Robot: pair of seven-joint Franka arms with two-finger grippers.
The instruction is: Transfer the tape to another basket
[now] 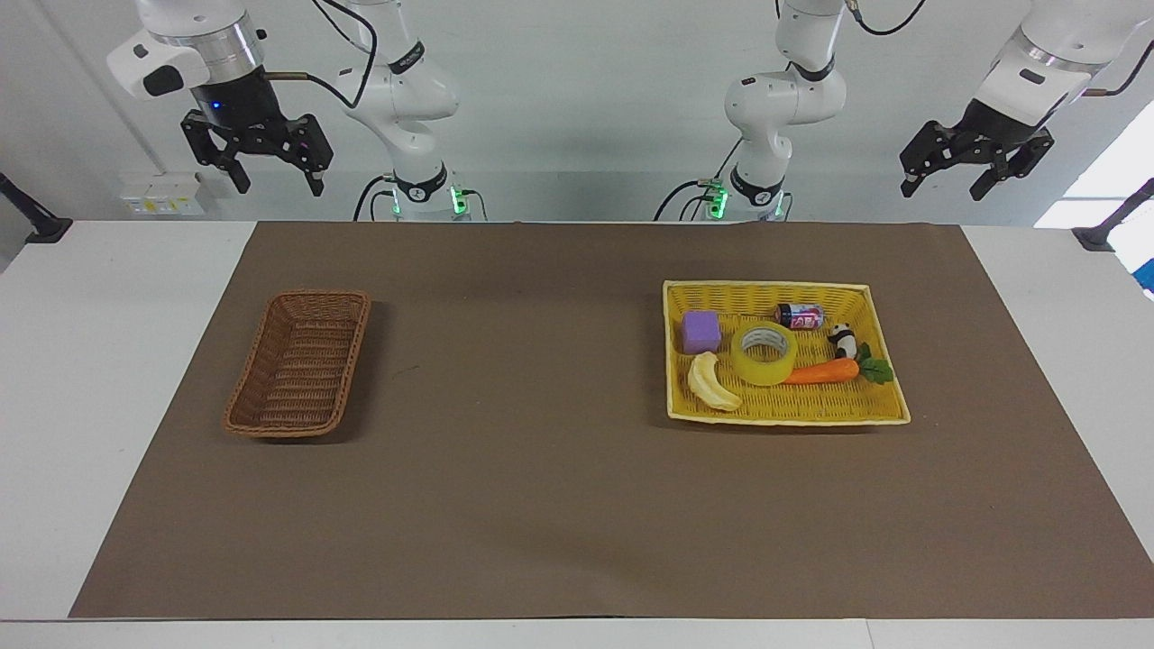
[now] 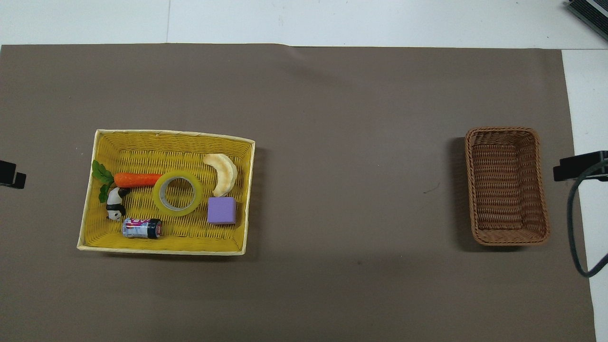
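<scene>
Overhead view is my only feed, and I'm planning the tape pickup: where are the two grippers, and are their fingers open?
Observer: The left gripper hangs high in the air at the left arm's end of the table, fingers open, holding nothing.
Operator: The right one?
Observer: The right gripper hangs equally high at the narrow dark-brown wicker basket's end, fingers open too.
Operator: Does the tape stick up?
Observer: The translucent yellow-green tape roll lies flat in the yellow woven tray, its top above the orange toy carrot beside it.
</scene>
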